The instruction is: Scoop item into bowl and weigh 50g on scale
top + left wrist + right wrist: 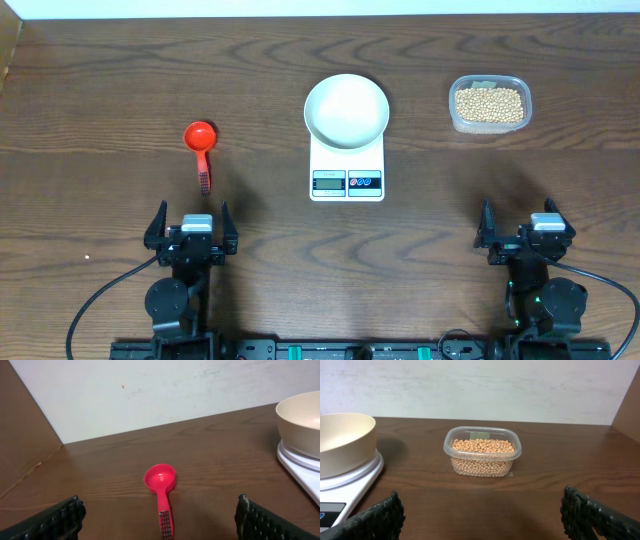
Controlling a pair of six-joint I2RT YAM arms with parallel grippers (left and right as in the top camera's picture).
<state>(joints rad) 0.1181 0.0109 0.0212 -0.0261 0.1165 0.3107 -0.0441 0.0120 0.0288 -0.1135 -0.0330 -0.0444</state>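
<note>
The white bowl (pixel 346 109) (pixel 303 422) (pixel 340 442) sits empty on the white scale (pixel 347 171) (pixel 302 469) (pixel 345 494) at mid-table. Tan beans (pixel 489 104) (pixel 482 454) fill a clear plastic tub (pixel 489 121) (pixel 483 467) at the back right. A red scoop (pixel 201 146) (pixel 161 487) lies on the left, handle toward the near edge. My left gripper (pixel 191 224) (pixel 159 520) stands open just short of the scoop's handle. On the near right my right gripper (pixel 524 230) (pixel 481 517) is open too, nothing between its fingers, the tub well beyond it.
A pale wall runs along the back of the dark wooden table (pixel 100 80). A brown cardboard panel (pixel 22 440) stands at the far left edge, and another brown panel (pixel 630 410) shows at the far right.
</note>
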